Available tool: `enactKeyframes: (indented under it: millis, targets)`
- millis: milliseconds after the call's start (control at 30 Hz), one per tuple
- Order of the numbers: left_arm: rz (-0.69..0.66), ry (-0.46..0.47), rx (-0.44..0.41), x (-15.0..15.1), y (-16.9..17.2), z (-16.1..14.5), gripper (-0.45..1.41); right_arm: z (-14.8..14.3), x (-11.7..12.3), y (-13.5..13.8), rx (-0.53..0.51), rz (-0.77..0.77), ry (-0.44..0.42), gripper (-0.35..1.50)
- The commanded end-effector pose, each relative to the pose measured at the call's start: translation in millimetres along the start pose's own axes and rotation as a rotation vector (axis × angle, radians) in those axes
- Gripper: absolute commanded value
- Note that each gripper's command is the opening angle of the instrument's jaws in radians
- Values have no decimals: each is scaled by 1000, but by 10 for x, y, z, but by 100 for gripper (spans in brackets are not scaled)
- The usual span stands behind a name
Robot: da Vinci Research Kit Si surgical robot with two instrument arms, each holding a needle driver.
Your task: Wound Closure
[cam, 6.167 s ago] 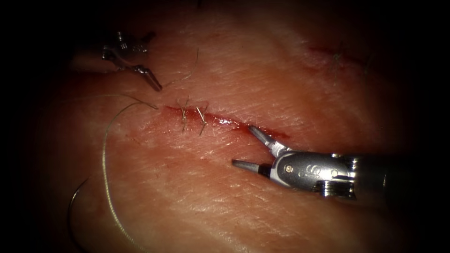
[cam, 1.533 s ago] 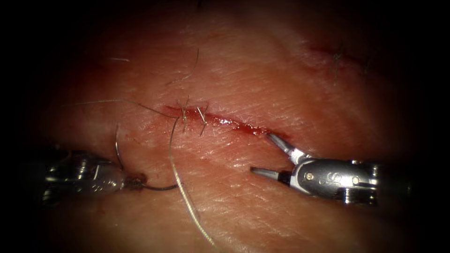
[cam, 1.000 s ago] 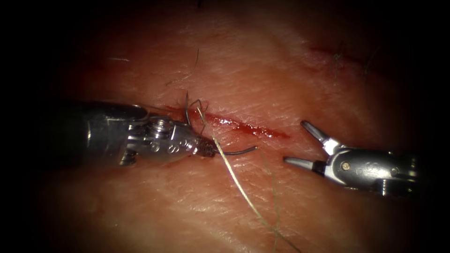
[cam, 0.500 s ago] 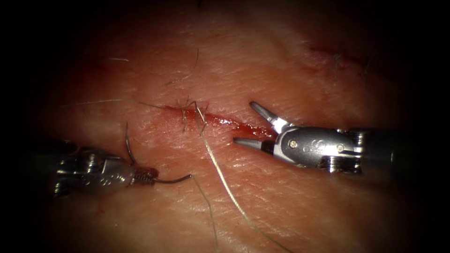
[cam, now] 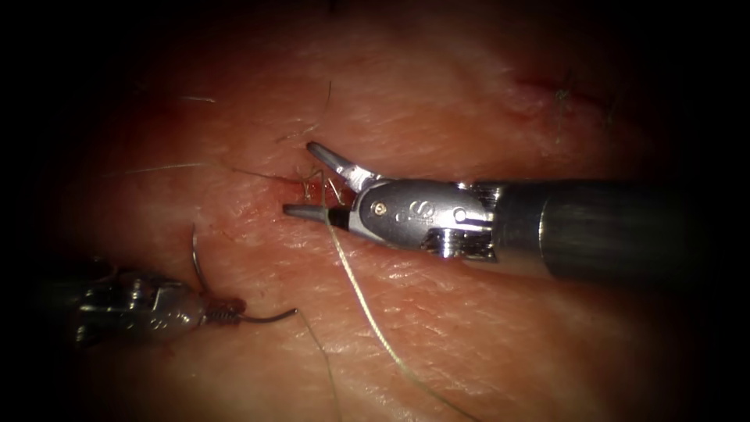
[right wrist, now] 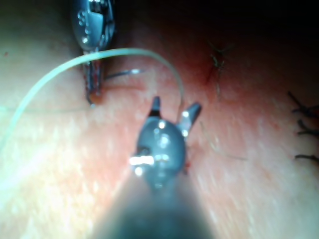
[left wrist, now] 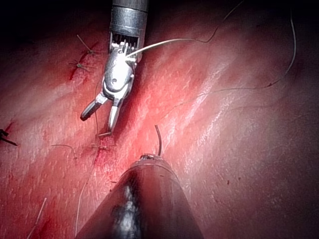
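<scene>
My right tool (cam: pixel 305 181) has slim grey tapered jaws, a silver wrist stamped with an "S" and a round pin, then a dark tube shaft (cam: pixel 617 230). My left tool (cam: pixel 223 314) is duller metal, with a ribbed, red-stained neck behind its tip.
</scene>
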Motion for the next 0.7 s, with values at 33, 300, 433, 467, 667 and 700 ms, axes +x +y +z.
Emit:
enactKeyframes:
  millis: [33, 300, 433, 467, 667, 700]
  targets:
    - [-2, 2, -4, 1, 3, 8, -45, 15, -3, 0, -3, -2, 0, 138]
    - [-7, 2, -4, -2, 2, 8, -45, -5, -10, 9, 43, 19, 47, -35]
    - [-7, 5, -3, -3, 1, 8, -45, -69, -16, 26, -9, -26, -30, -35]
    - [-7, 5, -3, -4, 1, 8, -45, -92, -18, 32, -20, -37, -48, -35]
    - [-7, 5, -3, -5, -1, 9, -45, -274, -34, 74, -113, -72, -173, -35]
    - [-7, 5, -3, -6, -2, 9, -45, -313, -38, 81, -128, -79, -204, -35]
